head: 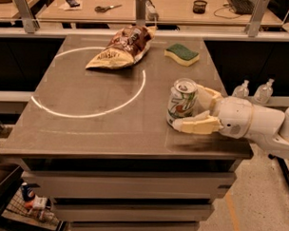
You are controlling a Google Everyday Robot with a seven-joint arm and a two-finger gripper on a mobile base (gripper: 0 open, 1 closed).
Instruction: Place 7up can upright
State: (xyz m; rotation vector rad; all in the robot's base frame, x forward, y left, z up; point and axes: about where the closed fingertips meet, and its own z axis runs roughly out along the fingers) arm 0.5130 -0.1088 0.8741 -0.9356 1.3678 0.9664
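The 7up can point(181, 100), white and green with a silver top and pull tab, stands nearly upright on the grey table point(87, 129) near its right edge, its base on the surface. My gripper point(189, 108) reaches in from the right. It is open around the can, with one cream finger point(197, 125) at the near side by the base and the other point(208, 94) behind the can.
A brown chip bag point(120, 47) lies at the back of the table, partly on a white circle line point(87, 114). A green and yellow sponge point(181, 54) lies at the back right. Two small bottles point(254, 90) stand beyond the right edge.
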